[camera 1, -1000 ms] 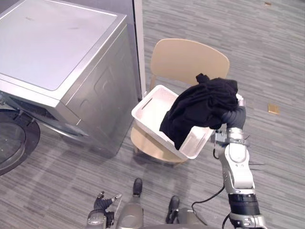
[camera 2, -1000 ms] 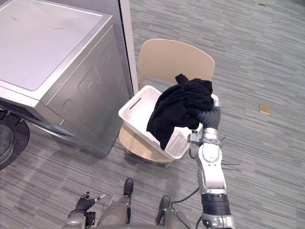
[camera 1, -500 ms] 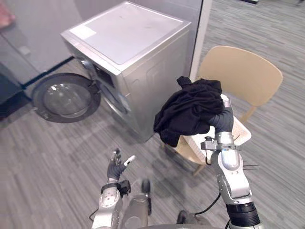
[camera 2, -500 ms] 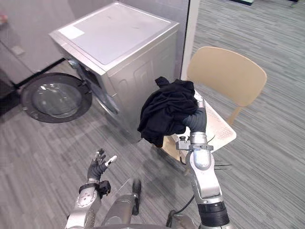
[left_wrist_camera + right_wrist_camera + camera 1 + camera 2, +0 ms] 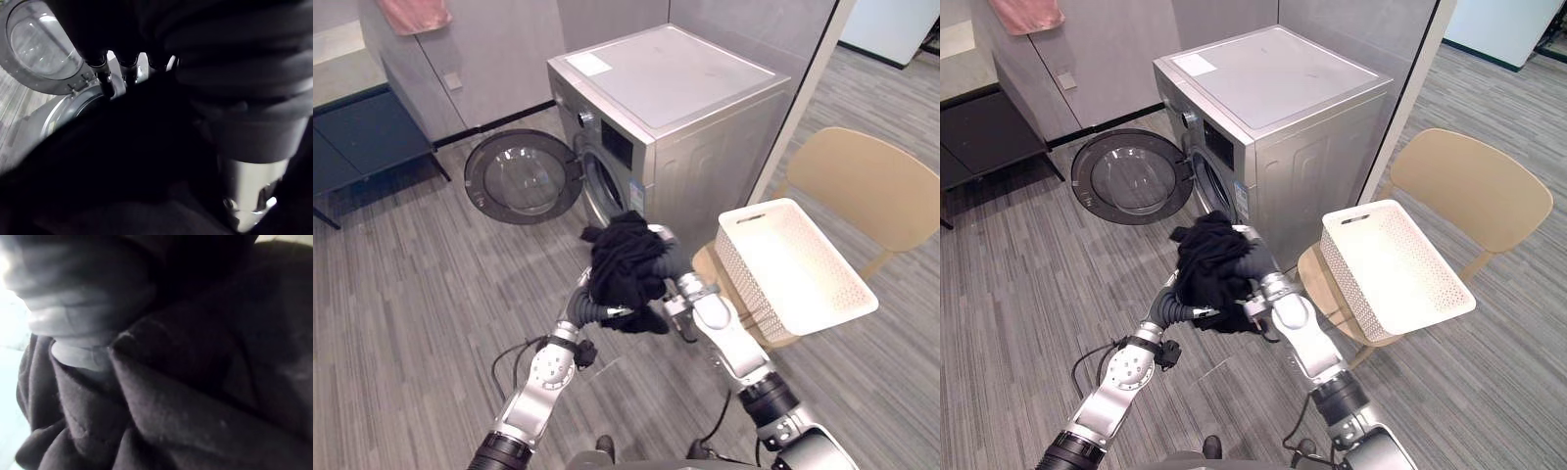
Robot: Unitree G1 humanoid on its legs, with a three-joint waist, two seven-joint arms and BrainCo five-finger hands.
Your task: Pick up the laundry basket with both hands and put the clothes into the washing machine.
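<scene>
Clear way to drum opening [image 5: 607, 192] of washing machine [image 5: 675, 93], round door [image 5: 522, 178] swung wide to the left. Bare floor [image 5: 406, 289] in front. On the right, white laundry basket [image 5: 747, 279] on wooden chair [image 5: 871, 186], just beside machine's side.

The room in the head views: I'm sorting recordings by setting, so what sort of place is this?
Likely a laundry corner: a front-loading washing machine with its round door open, a white basket on a wooden chair, and black clothes nearby.
</scene>
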